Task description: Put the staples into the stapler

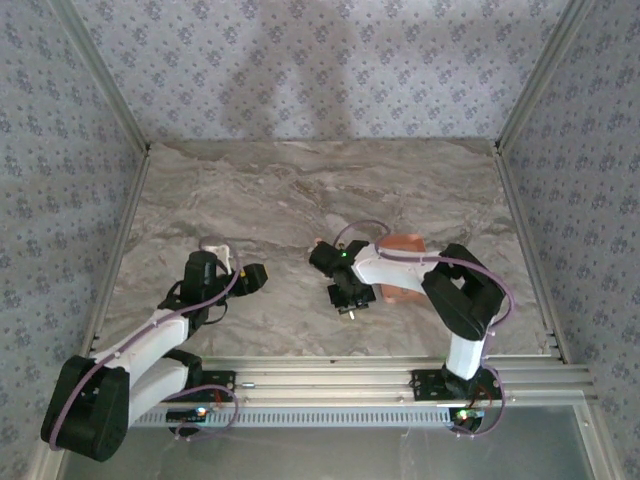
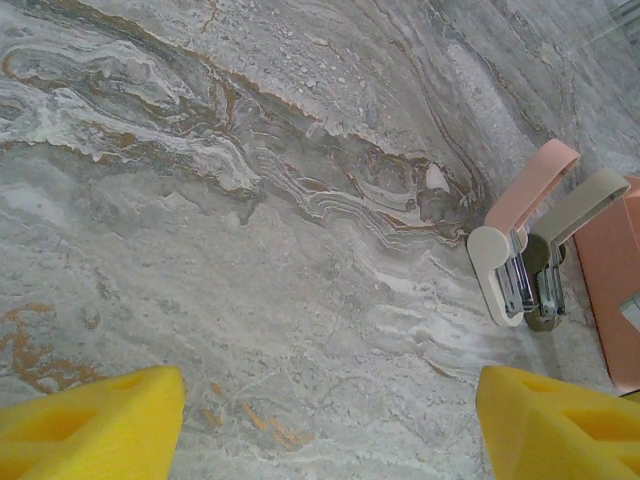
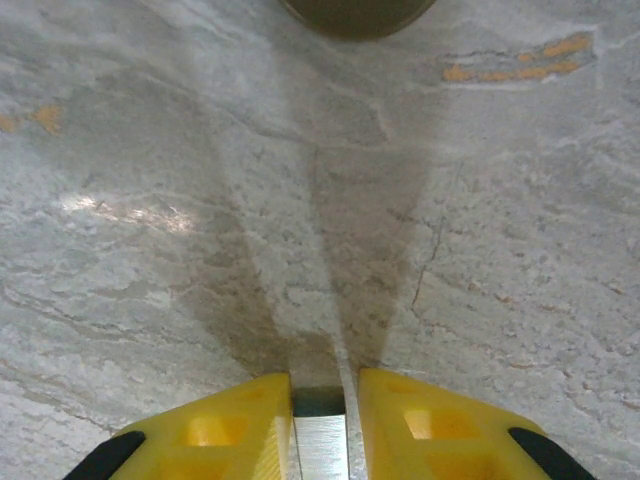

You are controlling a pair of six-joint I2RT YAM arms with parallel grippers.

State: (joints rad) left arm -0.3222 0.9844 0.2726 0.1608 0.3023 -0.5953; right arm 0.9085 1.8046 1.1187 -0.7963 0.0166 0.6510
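The stapler (image 2: 520, 262) lies open on the marble table in the left wrist view, its pale pink lid swung up and its white and grey metal parts exposed. My left gripper (image 2: 330, 400) is open a little short of it, with bare table between its yellow fingers. From above, the left gripper (image 1: 255, 277) sits left of centre. My right gripper (image 3: 325, 385) is partly open around the staples (image 3: 322, 440), a thin shiny metal strip between its yellow fingers just above the table. In the top view the right gripper (image 1: 347, 305) hangs near the table's middle, pointing down.
A salmon-orange tray (image 2: 612, 290) lies right beside the stapler, and from above the tray (image 1: 402, 262) is partly under the right arm. A dark round shape (image 3: 355, 12) sits at the top edge of the right wrist view. Patterned walls enclose the table.
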